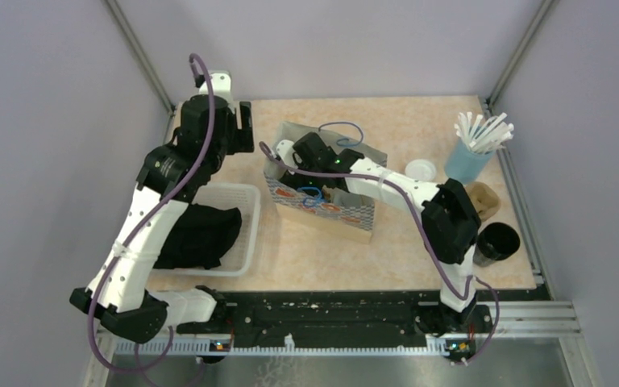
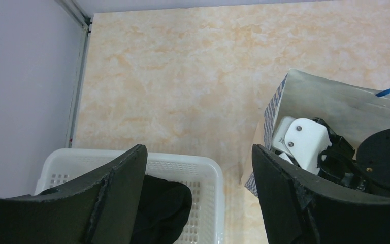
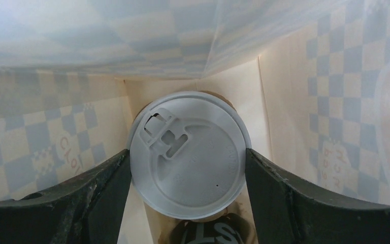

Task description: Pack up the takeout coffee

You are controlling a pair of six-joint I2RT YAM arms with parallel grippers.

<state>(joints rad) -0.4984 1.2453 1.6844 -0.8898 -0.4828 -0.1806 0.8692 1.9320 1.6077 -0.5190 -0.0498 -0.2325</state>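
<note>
From above, the left arm (image 1: 141, 234) is raised over the back left corner of the peach marbled surface (image 1: 395, 121). The right arm (image 1: 395, 189) reaches down into the open blue-checked paper bag (image 1: 330, 211) standing at the middle. A white perforated plastic basket (image 1: 250, 230) holding a crumpled black cloth (image 1: 197, 234) sits just left of the bag. Along the right side are a blue cup of white straws (image 1: 471, 157), a loose flat white round lid (image 1: 421, 169) and a larger black lidless cup (image 1: 497, 242).

In the left wrist view, the left end effector (image 2: 198, 152) is spread wide and holds nothing. It hangs above the surface between the basket and the bag.

In the right wrist view, the right end effector (image 3: 188, 162) is deep inside the bag. Its fingers (image 3: 96, 198) are open on either side of a takeaway cup with a round pale grey plastic lid (image 3: 188, 155), which is upright near the bag's floor.
</note>
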